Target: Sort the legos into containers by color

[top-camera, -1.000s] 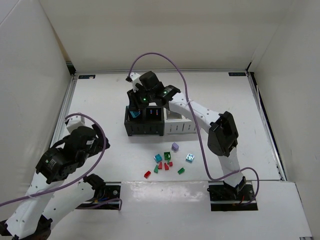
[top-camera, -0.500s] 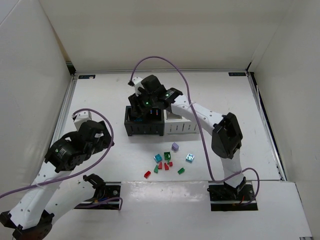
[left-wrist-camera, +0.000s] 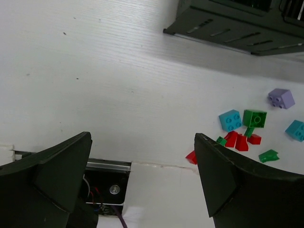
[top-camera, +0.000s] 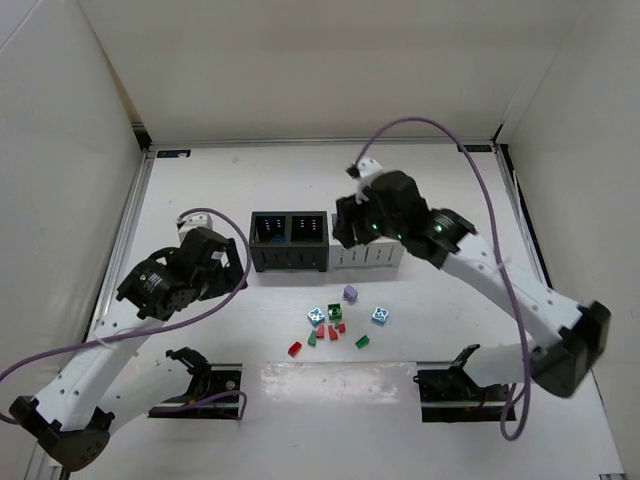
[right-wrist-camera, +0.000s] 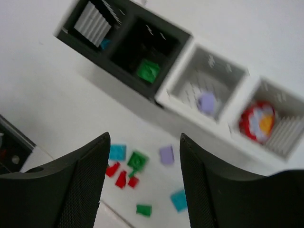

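Loose legos lie in a small cluster in front of the containers: a lilac one point(top-camera: 350, 293), two light blue point(top-camera: 316, 314) point(top-camera: 380, 315), green point(top-camera: 335, 312) and red point(top-camera: 295, 349). The black container pair point(top-camera: 289, 240) holds a blue brick point(right-wrist-camera: 105, 43) and a green brick point(right-wrist-camera: 148, 70). The white container pair point(top-camera: 372, 257) holds a lilac brick point(right-wrist-camera: 207, 102) and red pieces point(right-wrist-camera: 256, 121). My right gripper point(top-camera: 342, 226) point(right-wrist-camera: 145, 137) hangs open and empty above the white pair. My left gripper point(top-camera: 238, 268) point(left-wrist-camera: 142, 142) stands open and empty, left of the cluster point(left-wrist-camera: 240, 141).
The arm mounts point(top-camera: 205, 385) point(top-camera: 462, 390) sit on the raised white strip at the near edge. Purple cables point(top-camera: 440, 128) loop off both arms. White walls close in the table on the left, back and right.
My right arm has swung from over the black pair to the white pair, jaws widening; the blue brick it carried is gone from them. My left arm has moved right toward the cluster.
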You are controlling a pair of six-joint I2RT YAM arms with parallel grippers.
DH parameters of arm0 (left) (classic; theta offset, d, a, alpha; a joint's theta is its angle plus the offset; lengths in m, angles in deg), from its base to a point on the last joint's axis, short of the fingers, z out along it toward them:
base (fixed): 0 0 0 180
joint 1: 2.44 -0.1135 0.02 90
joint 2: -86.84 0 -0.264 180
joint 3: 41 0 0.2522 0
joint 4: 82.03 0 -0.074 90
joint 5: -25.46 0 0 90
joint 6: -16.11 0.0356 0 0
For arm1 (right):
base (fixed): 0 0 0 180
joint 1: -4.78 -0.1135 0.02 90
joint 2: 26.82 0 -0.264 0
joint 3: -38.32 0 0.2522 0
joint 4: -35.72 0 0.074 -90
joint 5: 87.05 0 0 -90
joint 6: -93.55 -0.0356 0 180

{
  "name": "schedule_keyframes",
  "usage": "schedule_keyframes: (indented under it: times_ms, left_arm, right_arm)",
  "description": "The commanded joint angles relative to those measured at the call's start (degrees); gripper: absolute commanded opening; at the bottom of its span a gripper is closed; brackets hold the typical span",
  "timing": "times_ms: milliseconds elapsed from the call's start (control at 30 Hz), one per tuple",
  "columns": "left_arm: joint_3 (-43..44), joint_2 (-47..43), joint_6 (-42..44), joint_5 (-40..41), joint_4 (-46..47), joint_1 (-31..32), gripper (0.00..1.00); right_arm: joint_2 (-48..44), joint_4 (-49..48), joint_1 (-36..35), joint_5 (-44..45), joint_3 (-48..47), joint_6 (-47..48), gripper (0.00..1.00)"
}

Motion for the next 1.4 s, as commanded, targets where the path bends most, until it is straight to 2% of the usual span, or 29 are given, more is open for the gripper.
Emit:
schedule_keyframes:
  times_ms: [0, 100, 200, 233, 300, 433, 633, 733, 1000, 1200, 1367]
  left_arm:
    - [-1.79, 2.76, 3.16, -4.35, 4.62, 0.61, 1.00]
    - [-2.41, 7.24, 2.73, -3.48, 7.52, 6.14, 1.00]
    - [-1.80, 12.96, 0.54, -2.69, 12.61, 14.66, 1.00]
    - [-1.10, 17.67, -0.86, -1.73, 14.45, 17.29, 1.00]
    - [-0.65, 21.91, -2.36, -0.76, 16.83, 19.59, 1.00]
    - [-3.45, 28.42, -3.42, -4.79, 29.56, 19.95, 1.00]
    - [-2.14, 35.99, -2.89, -4.62, 33.79, 21.45, 1.00]
    - [-2.76, 40.12, -3.24, -7.60, 36.60, 21.27, 1.00]
    - [-3.11, 44.26, -6.40, -9.02, 36.96, 21.53, 0.96]
    - [-6.36, 42.42, -9.13, -8.05, 38.98, 21.62, 0.91]
    - [-6.36, 43.03, -12.29, -7.35, 36.62, 21.88, 0.87]
  right_arm:
    - [-6.69, 8.16, -1.22, 14.23, 8.01, -8.62, 0.64]
    - [-14.14, 12.30, 0.78, 16.27, 14.24, -13.38, 0.64]
    - [-19.24, 16.52, 3.35, 18.72, 19.25, -19.01, 0.64]
    - [-20.31, 18.79, 5.35, 19.17, 19.71, -21.63, 0.64]
    - [-24.42, 19.95, 6.60, 20.06, 21.37, -22.88, 0.64]
    - [-30.51, 20.40, 12.64, 17.43, 22.88, -21.57, 0.65]
    - [-36.13, 22.07, 19.60, 13.65, 24.28, -19.46, 0.66]
    - [-37.55, 22.33, 23.56, 10.66, 24.46, -17.36, 0.66]
    - [-39.13, 24.00, 33.65, 3.81, 23.93, -12.26, 0.66]
    - [-39.75, 24.26, 37.88, -0.68, 24.81, -10.23, 0.66]
    - [-39.48, 24.26, 40.17, -3.93, 24.90, -8.65, 0.66]
